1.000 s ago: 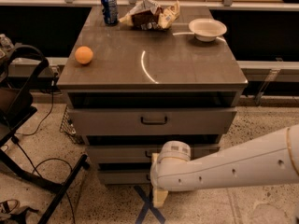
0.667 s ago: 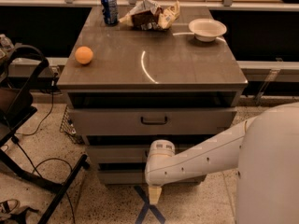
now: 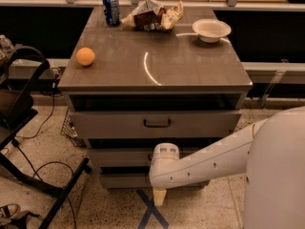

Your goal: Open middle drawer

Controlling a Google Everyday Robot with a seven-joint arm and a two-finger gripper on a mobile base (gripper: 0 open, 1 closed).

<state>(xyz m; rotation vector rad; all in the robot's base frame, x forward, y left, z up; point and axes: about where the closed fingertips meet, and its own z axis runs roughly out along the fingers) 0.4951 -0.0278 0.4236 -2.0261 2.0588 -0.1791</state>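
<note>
**A:** Running left to right along the table (image 3: 190, 66): orange (image 3: 85, 56), blue soda can (image 3: 111, 8), crumpled snack bags (image 3: 152, 15), white bowl (image 3: 211, 30). None of it has budged from a second ago.

**B:** The arm (image 3: 214, 159) has, though! A second ago its wrist (image 3: 164, 156) sat further right. Now it's slid left across the centre of the drawer stack, and the bulky white shell fills the bottom-right corner.

**A:** And the gripper (image 3: 159, 197)?

**B:** Hanging down from that wrist, below the bottom drawer (image 3: 124, 179), just above the blue tape cross (image 3: 150, 213) on the floor. Apart or together? Cannot tell.

**A:** Where's the middle drawer (image 3: 119, 157)?

**B:** It's the low grey front under the top drawer (image 3: 200, 123). It lies just above the gripper, showing mostly to its left. The wrist covers its centre, so only the handle's left end shows.
</note>
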